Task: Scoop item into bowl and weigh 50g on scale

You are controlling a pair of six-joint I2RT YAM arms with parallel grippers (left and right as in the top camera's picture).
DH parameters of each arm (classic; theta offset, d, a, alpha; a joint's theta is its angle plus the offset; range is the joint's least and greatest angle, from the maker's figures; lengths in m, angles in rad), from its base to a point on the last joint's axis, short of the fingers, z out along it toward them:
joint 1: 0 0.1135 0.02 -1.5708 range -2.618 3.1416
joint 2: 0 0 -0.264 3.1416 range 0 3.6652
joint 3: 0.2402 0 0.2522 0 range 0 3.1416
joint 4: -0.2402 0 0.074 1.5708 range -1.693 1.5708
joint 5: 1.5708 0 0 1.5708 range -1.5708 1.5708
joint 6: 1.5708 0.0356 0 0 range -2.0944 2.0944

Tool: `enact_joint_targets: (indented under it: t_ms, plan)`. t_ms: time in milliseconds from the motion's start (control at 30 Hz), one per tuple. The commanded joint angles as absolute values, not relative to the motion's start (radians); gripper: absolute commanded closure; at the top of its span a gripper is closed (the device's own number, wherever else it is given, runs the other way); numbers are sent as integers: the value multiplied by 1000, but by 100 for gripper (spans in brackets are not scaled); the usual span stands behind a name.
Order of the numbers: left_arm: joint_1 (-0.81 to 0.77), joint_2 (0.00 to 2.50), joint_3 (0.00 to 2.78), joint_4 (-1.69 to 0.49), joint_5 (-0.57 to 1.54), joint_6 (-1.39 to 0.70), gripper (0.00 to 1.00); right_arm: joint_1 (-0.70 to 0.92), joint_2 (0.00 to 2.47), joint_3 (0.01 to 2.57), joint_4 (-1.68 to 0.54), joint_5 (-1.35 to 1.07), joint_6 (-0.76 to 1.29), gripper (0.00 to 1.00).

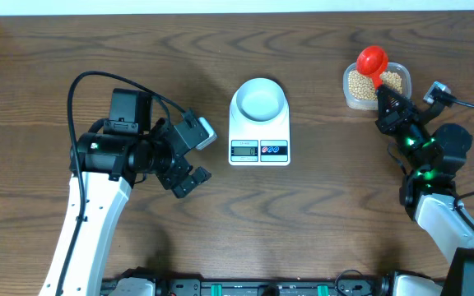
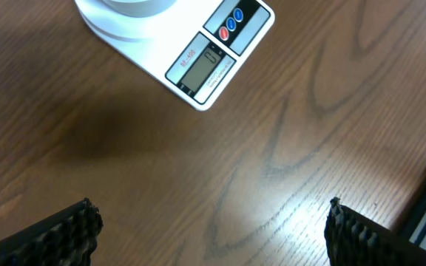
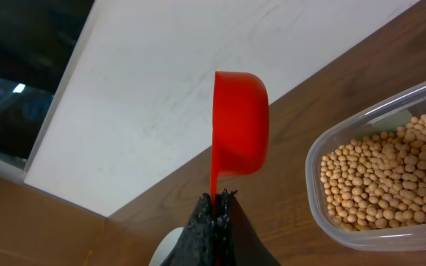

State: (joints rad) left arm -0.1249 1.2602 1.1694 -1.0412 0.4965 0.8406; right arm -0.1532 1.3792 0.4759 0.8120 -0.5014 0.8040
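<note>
Left of the scale (image 1: 259, 136), the left arm (image 1: 97, 201) shows a white link, black cylindrical joint housings, a looping black cable (image 1: 70, 100) and ribbed black fingers (image 2: 61, 235), while right of the scale the right arm (image 1: 448, 145) is black with a white link and small green lights (image 1: 423, 174) glowing.

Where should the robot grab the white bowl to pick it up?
Probably by its rim, coming down from above: the bowl sits upright on the scale, mouth open, so one finger can slip inside the thin wall. The open left tool is nearest.
</note>
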Motion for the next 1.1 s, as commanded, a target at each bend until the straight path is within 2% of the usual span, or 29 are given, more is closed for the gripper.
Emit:
enact_joint_targets:
  t_ms: [0,233,1067]
  plan:
    - [-115,1253,1221,-1065,529,897,1,-148,1380,487,816,-504,807,99]
    - [-54,1254,1229,-1084,600,935,1,-148,1380,487,816,-504,807,99]
    - [-54,1254,1229,-1080,604,934,1,-148,1380,487,815,-508,807,99]
